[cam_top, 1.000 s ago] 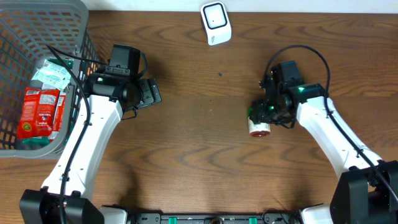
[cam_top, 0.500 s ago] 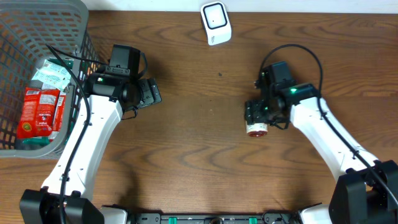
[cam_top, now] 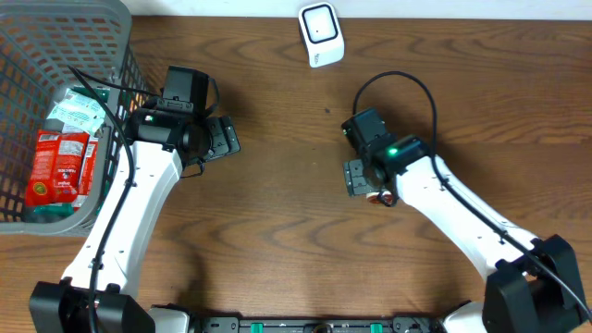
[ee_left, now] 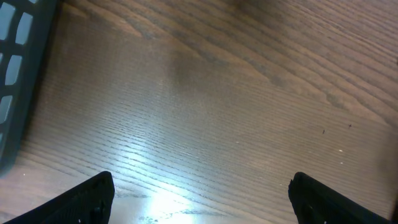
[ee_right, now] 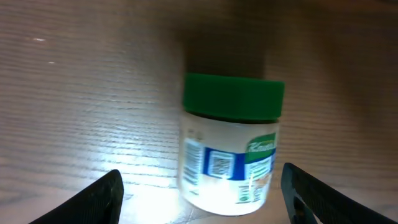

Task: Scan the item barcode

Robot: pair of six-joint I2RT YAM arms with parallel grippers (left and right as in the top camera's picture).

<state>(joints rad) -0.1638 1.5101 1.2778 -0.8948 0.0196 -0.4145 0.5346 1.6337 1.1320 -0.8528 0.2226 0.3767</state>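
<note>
My right arm has swung in toward the middle of the table since a second ago. Its wrist now sits further toward 9 o'clock than it did, while the jar has barely shifted. The left arm has not budged.

In the right wrist view the jar fills the space ahead of the right gripper. It has a green lid at the 12 o'clock end and a white body. A blue label carries a small square code facing the camera. The jaws stand released, not clamped. There is bare wood between the 9 o'clock finger and the jar's side. The 3 o'clock finger is just beside the jar, and I cannot tell whether it touches.

From overhead the arm hides most of the jar. Only a sliver peeks out at the gripper's 4 o'clock side, a little toward 3 o'clock of the table's middle.

The white scanner lies at the table's 12 o'clock edge, well apart from the jar.

The left gripper hangs wide open over bare wood with nothing between its fingers. It is near the grey basket at 10 o'clock. A red packet and a white-and-green packet lie in the basket.
</note>
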